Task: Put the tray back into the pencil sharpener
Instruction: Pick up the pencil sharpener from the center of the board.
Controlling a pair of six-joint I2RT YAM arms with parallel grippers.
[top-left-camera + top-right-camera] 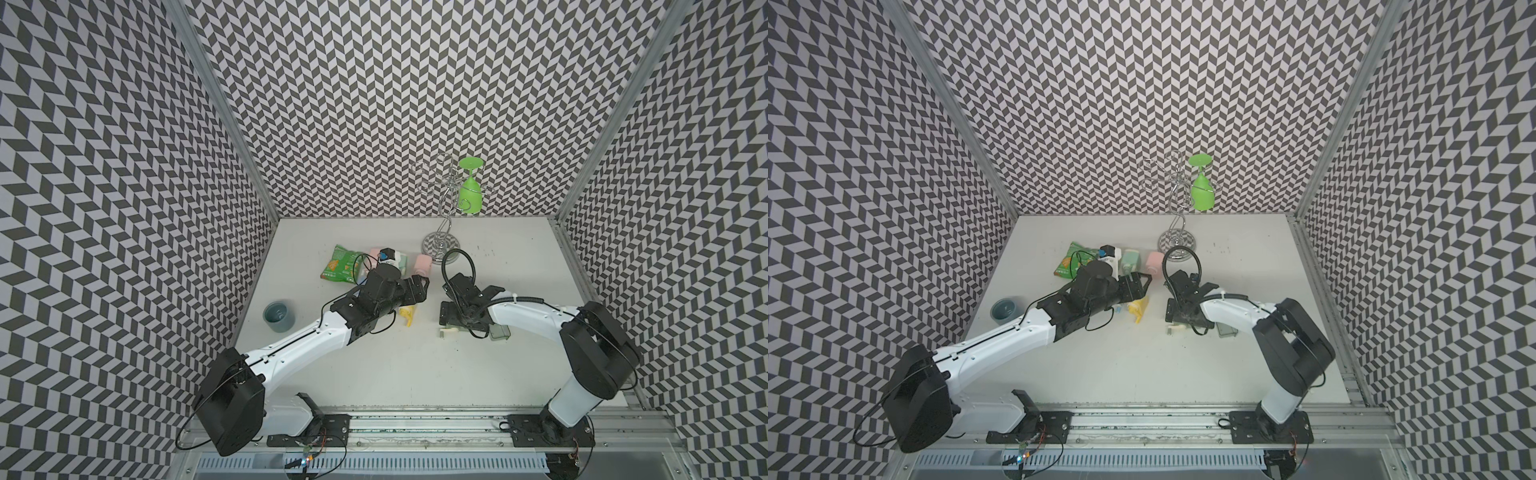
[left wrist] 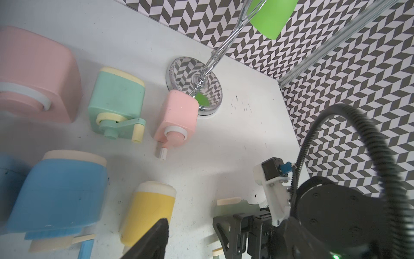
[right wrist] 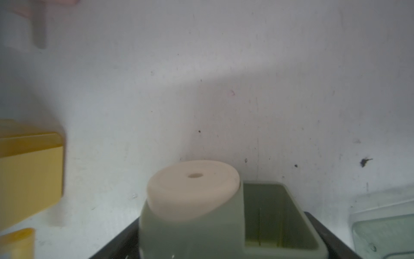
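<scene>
Black left gripper [image 1: 420,286]: poised near the yellow sharpener [image 2: 150,215], jaws parted, nothing between them.

Sage-green pencil sharpener [image 3: 195,197], cream cap: sits on the white table [image 3: 224,89], right of centre in both top views. Its tray slot [image 3: 277,215] is empty.

Right gripper [image 1: 455,320]: jaws spread wide, one on each side of the sharpener body. Whether they press on it cannot be told.

Tray [image 3: 385,235]: clear greenish plastic, thin-walled open box. Lies on the table just beside the sharpener, furthest right, untouched.

Handling, by judgement: light, stiff, smooth enough to slip, and liable to crack under a hard squeeze. Take hold lightly across two opposite side walls near the outer end, leaving the leading end free to enter the slot. Steady the sharpener body meanwhile.
</scene>
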